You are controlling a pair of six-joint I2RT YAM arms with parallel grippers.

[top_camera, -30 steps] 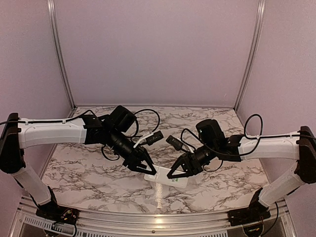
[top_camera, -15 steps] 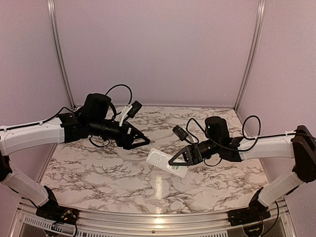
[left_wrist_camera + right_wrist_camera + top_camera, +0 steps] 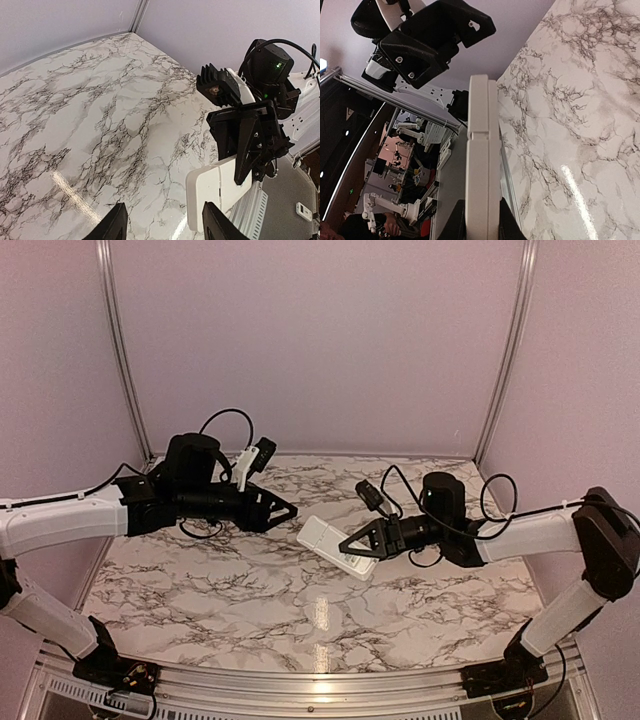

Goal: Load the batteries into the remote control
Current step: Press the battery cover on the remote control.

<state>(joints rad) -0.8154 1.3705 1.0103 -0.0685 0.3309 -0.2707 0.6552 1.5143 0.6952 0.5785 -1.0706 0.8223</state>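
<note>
The white remote control [image 3: 322, 537] is held above the marble table, tilted, by my right gripper [image 3: 350, 545], which is shut on its right end. In the right wrist view the remote [image 3: 480, 150] shows edge-on between the fingers, with a seam near its far end; my right gripper [image 3: 481, 222] clamps its two faces. In the left wrist view its plain white back [image 3: 215, 192] shows. My left gripper [image 3: 285, 512] is open and empty, a short way left of the remote; in its own view [image 3: 165, 227] table and the remote's free end show between the fingers. The batteries are out of view.
The marble table [image 3: 250, 590] lies below both arms. Purple walls with aluminium posts [image 3: 120, 350] close the back and sides. The left arm's wrist [image 3: 430, 40] hangs opposite the remote's free end.
The left gripper has drawn back from the remote, up and to the left. The right gripper has carried the remote back, tilted.
</note>
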